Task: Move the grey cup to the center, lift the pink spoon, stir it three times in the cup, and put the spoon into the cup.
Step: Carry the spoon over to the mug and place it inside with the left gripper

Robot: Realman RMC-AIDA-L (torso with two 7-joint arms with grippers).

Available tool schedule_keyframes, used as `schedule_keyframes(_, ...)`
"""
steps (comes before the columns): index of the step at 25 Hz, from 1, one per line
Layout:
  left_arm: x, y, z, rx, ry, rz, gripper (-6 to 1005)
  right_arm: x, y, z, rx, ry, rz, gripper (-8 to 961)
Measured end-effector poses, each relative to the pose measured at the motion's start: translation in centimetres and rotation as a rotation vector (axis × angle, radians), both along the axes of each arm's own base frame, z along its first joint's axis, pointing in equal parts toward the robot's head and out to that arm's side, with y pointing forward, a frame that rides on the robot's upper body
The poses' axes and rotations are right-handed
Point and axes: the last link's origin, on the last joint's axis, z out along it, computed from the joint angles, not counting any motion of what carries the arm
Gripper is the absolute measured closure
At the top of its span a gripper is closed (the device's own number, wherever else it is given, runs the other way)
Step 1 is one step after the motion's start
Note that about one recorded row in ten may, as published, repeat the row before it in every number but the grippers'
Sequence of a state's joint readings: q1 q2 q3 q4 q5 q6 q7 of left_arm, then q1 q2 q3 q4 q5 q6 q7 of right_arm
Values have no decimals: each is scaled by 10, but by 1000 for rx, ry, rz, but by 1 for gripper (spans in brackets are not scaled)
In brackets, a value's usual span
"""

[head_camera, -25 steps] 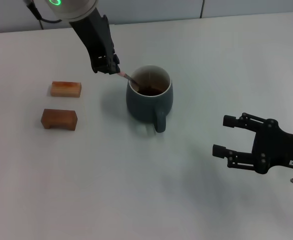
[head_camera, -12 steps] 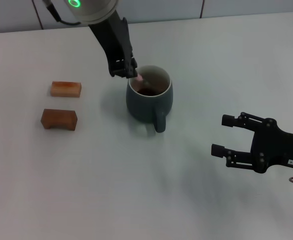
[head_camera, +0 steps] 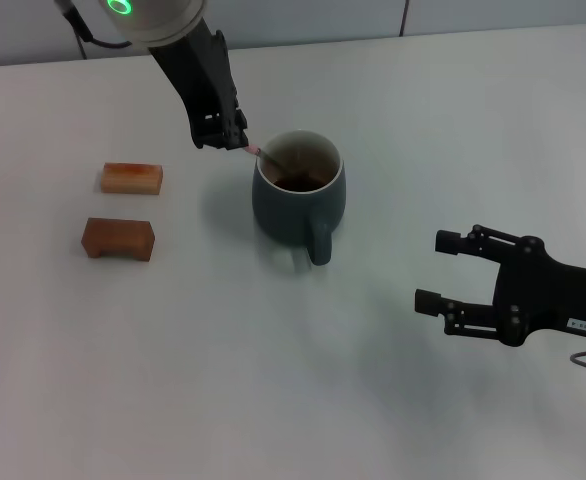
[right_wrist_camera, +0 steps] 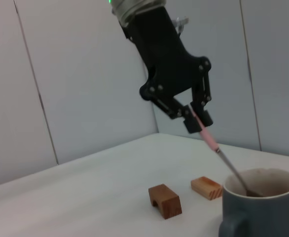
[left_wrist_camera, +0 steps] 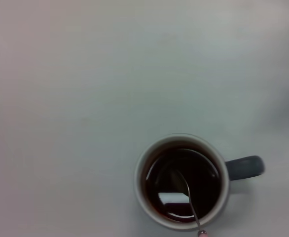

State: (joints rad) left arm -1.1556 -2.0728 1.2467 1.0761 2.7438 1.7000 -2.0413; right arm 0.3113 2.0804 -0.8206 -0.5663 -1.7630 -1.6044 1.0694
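Observation:
The grey cup (head_camera: 299,194) stands upright near the table's middle, handle toward me, with dark brown liquid inside; it also shows in the left wrist view (left_wrist_camera: 184,180) and the right wrist view (right_wrist_camera: 260,203). My left gripper (head_camera: 229,138) is just behind and left of the cup's rim, shut on the pink spoon (head_camera: 254,152). The spoon slants down, its metal bowl in the liquid (left_wrist_camera: 190,205), its pink handle between the fingers (right_wrist_camera: 207,134). My right gripper (head_camera: 441,271) is open and empty, low over the table to the right of the cup.
Two brown wooden blocks lie left of the cup: a lighter one (head_camera: 132,178) farther back and a darker one (head_camera: 119,238) nearer me. They also show in the right wrist view (right_wrist_camera: 164,200). A grey wall stands behind the table.
My left gripper swung right over the cup's rim, then back left, moving the spoon's bowl through the liquid. My right gripper drifted slightly left.

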Motion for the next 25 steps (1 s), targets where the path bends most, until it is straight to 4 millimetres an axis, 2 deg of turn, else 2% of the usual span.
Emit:
schedule_keyframes(6, 8, 5, -3, 18, -12, -29, 864, 0, 0, -4, -12, -4, -2, 126)
schedule_keyframes(11, 14, -1, -8, -21, -24, -31, 864, 1, 1, -4, -10, -7, -3, 126)
schedule_keyframes(17, 5, -6, -8, -47, -17, -1, 863, 1, 1, -3, -9, -9, -4, 126)
schedule_keyframes(25, -2, 1, 3, 23, -17, -9, 863, 0, 2, -3, -11, -11, 1, 127)
